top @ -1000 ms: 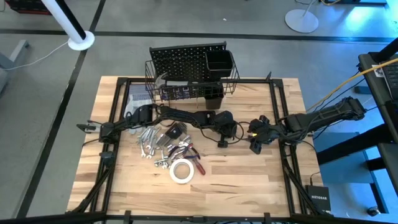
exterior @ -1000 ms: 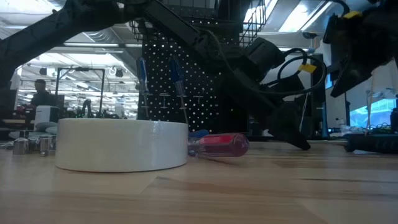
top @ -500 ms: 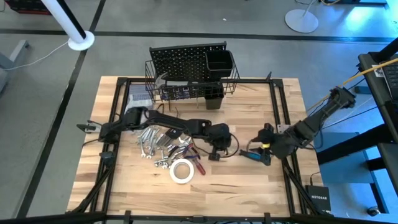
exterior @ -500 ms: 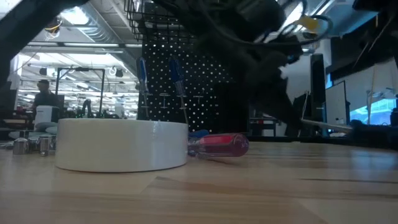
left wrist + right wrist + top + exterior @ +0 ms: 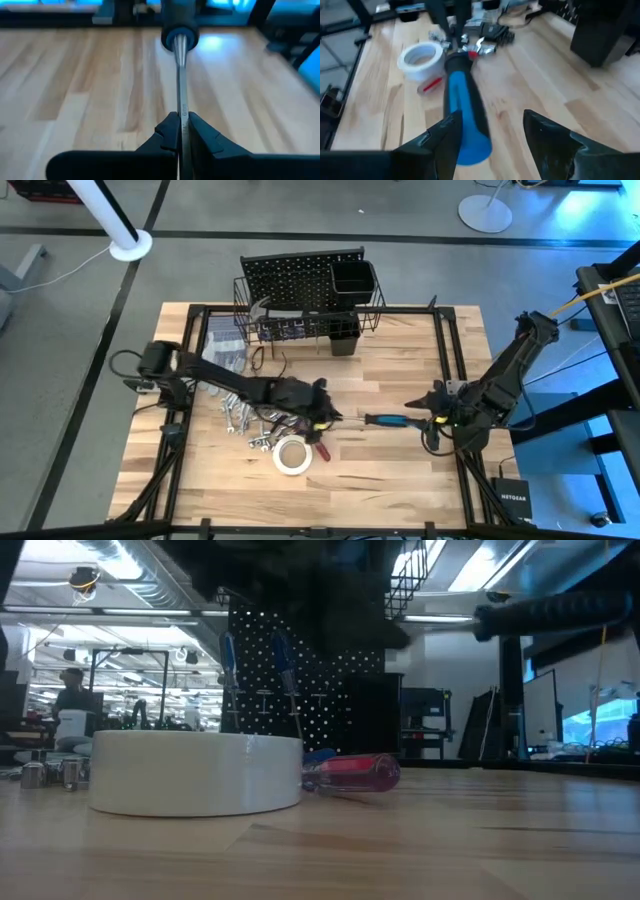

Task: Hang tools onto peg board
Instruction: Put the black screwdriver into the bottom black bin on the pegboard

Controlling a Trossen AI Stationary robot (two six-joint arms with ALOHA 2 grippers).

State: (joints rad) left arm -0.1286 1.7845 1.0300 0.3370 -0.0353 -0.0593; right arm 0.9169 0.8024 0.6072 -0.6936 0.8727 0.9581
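Note:
A screwdriver [image 5: 385, 420] with a blue-and-black handle and a bare metal shaft hangs level above the table's middle right. My left gripper [image 5: 328, 416] is shut on its shaft. My right gripper [image 5: 425, 418] is open, one finger on each side of the handle's free end [image 5: 470, 142]; whether a finger touches it I cannot tell. More tools [image 5: 258, 415], a white tape roll [image 5: 292, 455] and a red-handled screwdriver [image 5: 318, 446] lie on the wood left of the middle. The black peg board [image 5: 300, 275] stands at the far edge. My left gripper pinches the screwdriver's metal shaft [image 5: 182, 107] between its two fingers, some way from the handle [image 5: 180, 25]. The fingers come from the table's left, slanting slightly down, and lie along the shaft. The screwdriver is lifted clear and about level, its handle toward the right.
A wire basket [image 5: 300, 320] and a black square cup [image 5: 352, 277] hang on the peg board, with two blue-handled screwdrivers [image 5: 228, 660] hanging on its front. Grey cloth [image 5: 225, 340] lies at the far left. Bare wood [image 5: 390, 470] spreads along the near right.
My left gripper, shut throughout, has drawn back toward the table's left edge and risen, bringing the screwdriver by its shaft up to level. My right gripper has swung toward the right and near edges and turned to face left, its fingers staying apart.

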